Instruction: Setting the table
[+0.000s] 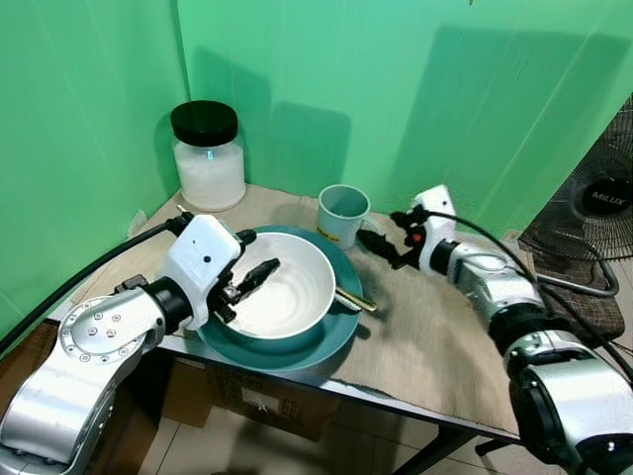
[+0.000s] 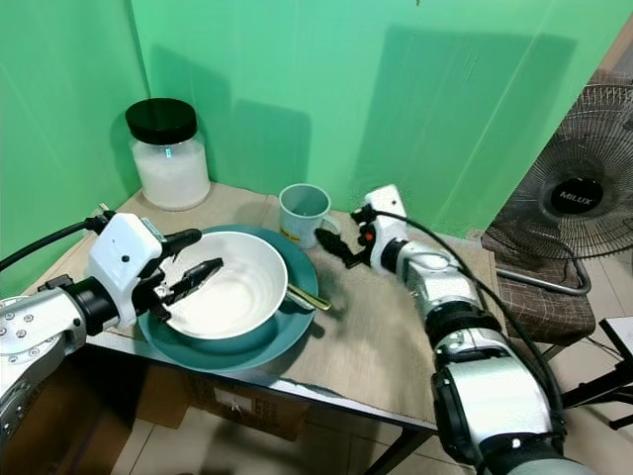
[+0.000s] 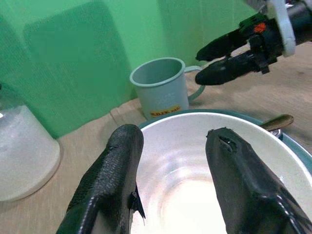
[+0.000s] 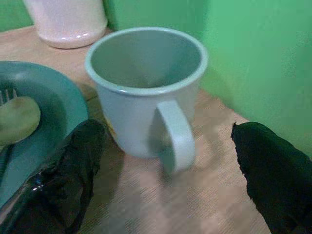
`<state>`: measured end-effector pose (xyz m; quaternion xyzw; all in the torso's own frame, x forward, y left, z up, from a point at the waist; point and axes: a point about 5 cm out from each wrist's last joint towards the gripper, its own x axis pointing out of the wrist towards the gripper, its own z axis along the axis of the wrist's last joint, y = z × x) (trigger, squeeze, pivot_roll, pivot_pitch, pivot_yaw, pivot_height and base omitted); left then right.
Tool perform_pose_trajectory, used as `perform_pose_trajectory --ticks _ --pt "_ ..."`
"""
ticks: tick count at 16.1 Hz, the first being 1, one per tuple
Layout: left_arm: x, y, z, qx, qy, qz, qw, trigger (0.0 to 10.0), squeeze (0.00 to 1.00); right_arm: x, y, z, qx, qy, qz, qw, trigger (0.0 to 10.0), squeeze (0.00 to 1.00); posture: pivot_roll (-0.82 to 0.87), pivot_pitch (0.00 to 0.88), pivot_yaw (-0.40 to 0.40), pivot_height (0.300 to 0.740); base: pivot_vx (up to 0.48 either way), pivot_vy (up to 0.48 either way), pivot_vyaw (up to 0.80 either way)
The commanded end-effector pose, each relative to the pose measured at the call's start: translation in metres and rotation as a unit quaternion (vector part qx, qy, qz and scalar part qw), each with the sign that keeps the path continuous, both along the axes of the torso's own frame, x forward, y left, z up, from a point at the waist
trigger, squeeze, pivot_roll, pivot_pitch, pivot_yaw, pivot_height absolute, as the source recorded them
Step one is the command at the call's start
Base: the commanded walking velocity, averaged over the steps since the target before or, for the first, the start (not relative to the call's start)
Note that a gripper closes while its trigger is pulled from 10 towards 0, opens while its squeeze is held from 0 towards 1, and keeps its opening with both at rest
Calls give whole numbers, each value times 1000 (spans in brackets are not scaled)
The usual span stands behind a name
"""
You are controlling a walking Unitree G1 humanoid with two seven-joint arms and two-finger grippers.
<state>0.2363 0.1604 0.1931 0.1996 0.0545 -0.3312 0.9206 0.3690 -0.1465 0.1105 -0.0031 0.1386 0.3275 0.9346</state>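
One white bowl sits in one teal plate at the table's front edge, the heads of a spoon and a fork poking out beneath. One pale blue mug (inside looks bare) stands behind; one black-lidded jar holds white powder. The left gripper hovers parted over the bowl; the right gripper, fingers spread, faces the mug's handle, holding nothing.

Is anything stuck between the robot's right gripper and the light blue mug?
Nothing visible is. The right gripper is open and faces the light blue enamel mug handle-on, with only bare tan table mat between them. The teal plate lies off to one side, not in the gap.
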Motion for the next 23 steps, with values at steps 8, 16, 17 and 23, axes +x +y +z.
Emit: perform_pose_trajectory --ticks 8,16,17,23 --pt "-2 -2 -1 5 3 -11 1000 10000 0 5 9 3 -25 -9 -10 1000 10000 0 52 15 -106 740 0 0 0" --pt "-4 -2 -2 9 5 -10 1000 10000 0 4 18 0 -18 3 6 1000 0 0 60 18 -112 740 0 0 0" --pt "-3 -2 -2 9 6 -12 1000 10000 0 3 18 -5 -37 12 1 999 0 0 60 18 -111 740 0 0 0" --pt "-4 -4 -2 9 9 -18 1000 10000 0 3 21 -10 -43 26 -32 998 0 0 63 19 -113 740 0 0 0"
